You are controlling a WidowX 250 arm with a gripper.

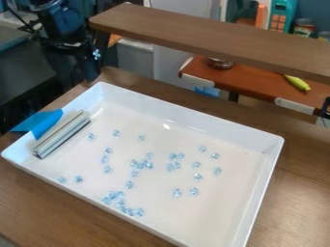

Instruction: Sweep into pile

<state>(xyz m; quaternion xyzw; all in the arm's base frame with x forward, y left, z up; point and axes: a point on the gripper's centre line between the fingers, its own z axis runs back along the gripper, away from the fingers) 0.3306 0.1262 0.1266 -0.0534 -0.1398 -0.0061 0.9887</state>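
Observation:
A white tray (241,219) lies at a slant on the wooden table. Small clear-blue pieces are spread over its floor, with a denser cluster (121,202) near the front edge, a looser group (142,164) in the middle and scattered ones toward the right. A long grey bar (62,134) rests inside the tray along its left side, with blue material (44,123) beside it over the rim. Beyond the tray's far left corner, the black arm with its gripper (88,65) stands dark against a dark background, apart from the bar and the pieces.
A raised wooden shelf (213,36) runs across the back above the table (299,164). Behind it are a reddish-brown surface (258,84) with a yellow-green toy (297,83) and a round metallic lid (220,63). The tray's walls stand up around the pieces.

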